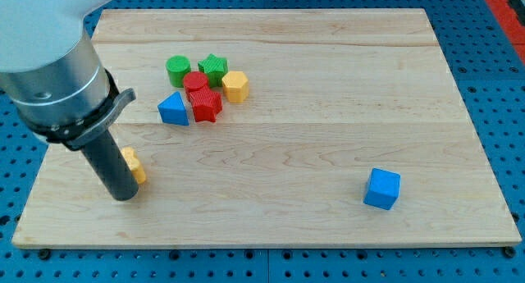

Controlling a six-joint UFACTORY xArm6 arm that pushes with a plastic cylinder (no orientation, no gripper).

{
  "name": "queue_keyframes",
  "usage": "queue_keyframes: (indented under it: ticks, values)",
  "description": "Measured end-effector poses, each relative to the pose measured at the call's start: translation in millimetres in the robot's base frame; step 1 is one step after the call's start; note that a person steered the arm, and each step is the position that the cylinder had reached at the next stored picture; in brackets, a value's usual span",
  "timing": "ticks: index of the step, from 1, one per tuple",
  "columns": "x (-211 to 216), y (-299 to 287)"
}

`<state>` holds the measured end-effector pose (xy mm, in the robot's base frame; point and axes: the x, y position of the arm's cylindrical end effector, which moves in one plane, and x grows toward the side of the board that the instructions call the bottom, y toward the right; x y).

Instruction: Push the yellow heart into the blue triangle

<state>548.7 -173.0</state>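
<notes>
The arm comes in from the view's upper left, and its dark rod stands on the wooden worktop (328,111) near the lower left corner, with my tip (123,196) down on the wood. There is no end effector in the grasping sense here, just the plain rod, so nothing spreads or pinches. The yellow heart (133,166) sits right against the rod's right side, partly hidden behind it, so only a sliver of yellow shows and I cannot quite tell its heart outline; the tip seems to be touching it or just beside it, slightly below and to its left. The blue triangle (173,109) lies up and to the right of the heart, some way off, at the left edge of a small cluster: a green cylinder (177,70), a green star (212,68), a red cylinder (195,84), a red star (207,105) and a yellow hexagon (235,86). A blue cube (382,189) rests alone well apart at the lower right. The heart looks like a small, light, rigid block that should slide easily on the smooth wood but may well spin or slip off a round rod. I would judge the best contact to be on its lower-left face, in line with the triangle, pushed through its middle and kept slow so it does not skid past or scatter the neighbours.
</notes>
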Motion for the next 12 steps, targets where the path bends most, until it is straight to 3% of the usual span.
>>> queue_keyframes:
  ticks: [8, 11, 12]
  values:
    - [-103.7, -20.7]
    - [-110.7, 11.0]
    - [-82.6, -1.2]
